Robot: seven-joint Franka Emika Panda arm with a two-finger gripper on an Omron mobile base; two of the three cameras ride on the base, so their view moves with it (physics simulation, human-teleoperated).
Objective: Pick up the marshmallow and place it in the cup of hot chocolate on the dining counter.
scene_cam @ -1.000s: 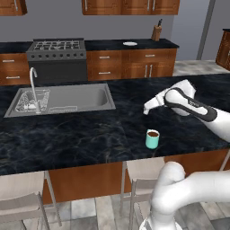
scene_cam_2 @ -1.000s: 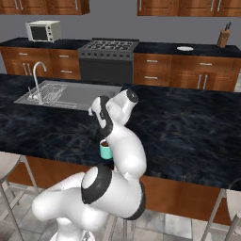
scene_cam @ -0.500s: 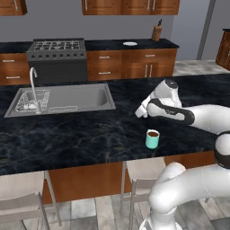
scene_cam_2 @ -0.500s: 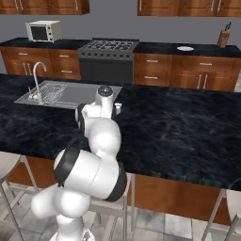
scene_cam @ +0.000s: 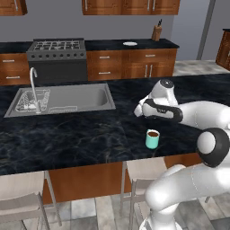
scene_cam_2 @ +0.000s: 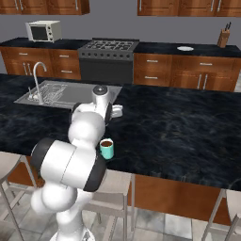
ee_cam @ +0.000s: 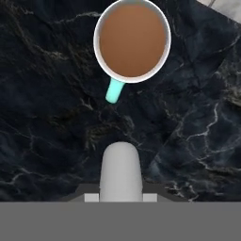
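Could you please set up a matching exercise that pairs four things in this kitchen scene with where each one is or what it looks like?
Things:
1. cup of hot chocolate
2. marshmallow
3. sink
4. microwave

Descriptions:
A. steel, inset in the dining counter, with a faucet at its left end
B. white, held in the shut gripper above the counter
C. teal, full of brown liquid, standing near the counter's front edge
D. white, on the back counter left of the stove

Pairs: 1-C, 2-B, 3-A, 4-D
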